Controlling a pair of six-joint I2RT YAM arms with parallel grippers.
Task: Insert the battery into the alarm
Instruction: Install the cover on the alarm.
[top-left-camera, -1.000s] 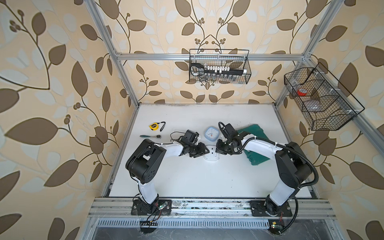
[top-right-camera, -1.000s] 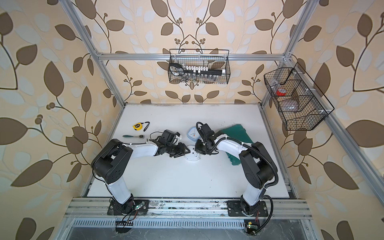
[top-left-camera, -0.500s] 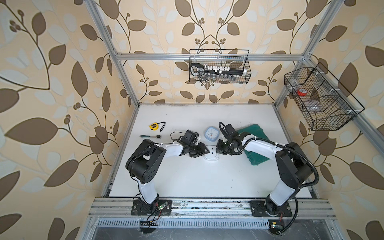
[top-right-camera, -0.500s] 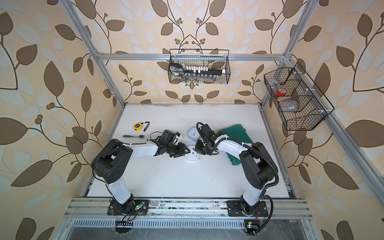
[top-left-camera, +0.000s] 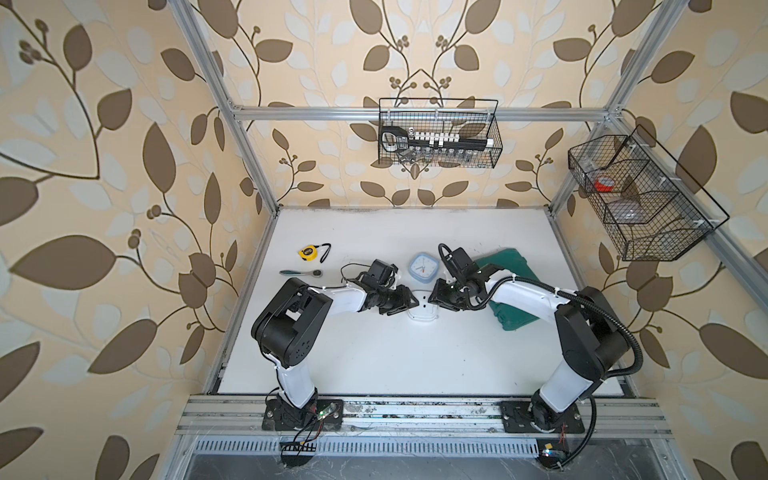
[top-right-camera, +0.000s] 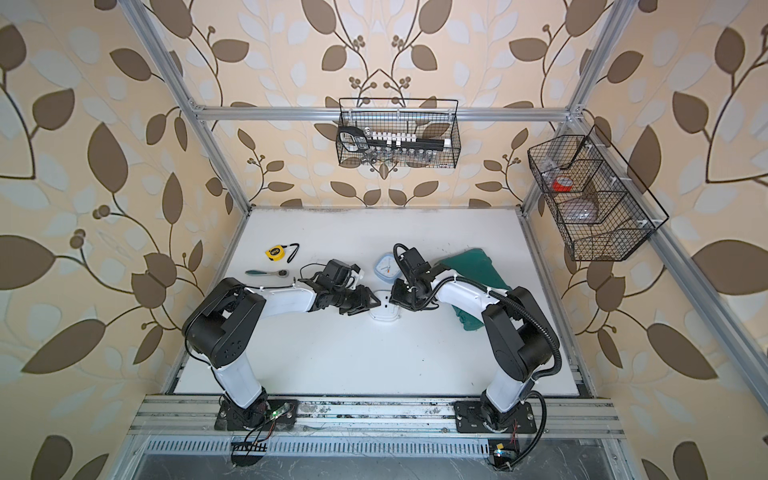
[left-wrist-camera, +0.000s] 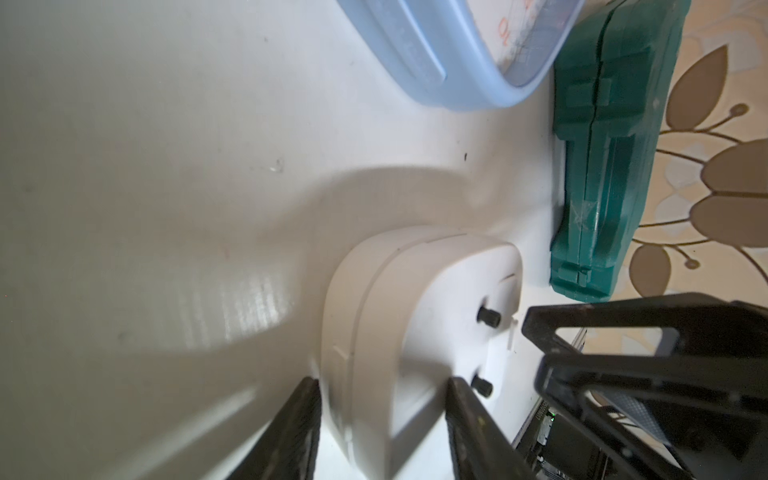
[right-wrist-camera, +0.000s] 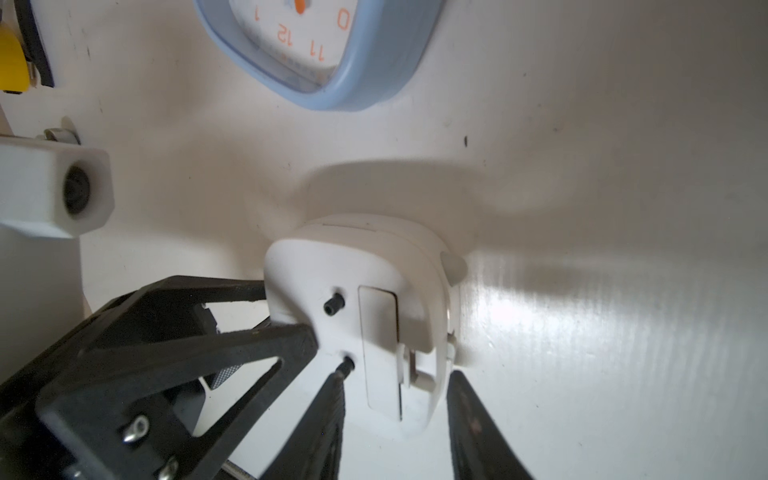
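The white alarm (top-left-camera: 423, 311) (top-right-camera: 384, 309) lies back side up on the table between my two grippers. Its back (right-wrist-camera: 374, 266) carries two black knobs and a rectangular battery cover (right-wrist-camera: 378, 353). My left gripper (left-wrist-camera: 382, 384) (top-left-camera: 409, 301) is shut on one edge of the alarm (left-wrist-camera: 374, 311). My right gripper (right-wrist-camera: 395, 374) (top-left-camera: 434, 295) stands open, its fingers on either side of the cover-end edge with small gaps. The battery does not show clearly; a narrow slot beside the cover holds something dark.
A blue clock (top-left-camera: 423, 268) lies face up just behind the alarm. A green case (top-left-camera: 511, 291) sits under my right arm. A yellow tape measure (top-left-camera: 308, 252) and a ratchet (top-left-camera: 301, 273) lie at the left. Wire baskets (top-left-camera: 438, 133) (top-left-camera: 644, 199) hang on the walls.
My right gripper's jaws have opened from shut. Both arms and the alarm stay where they were.
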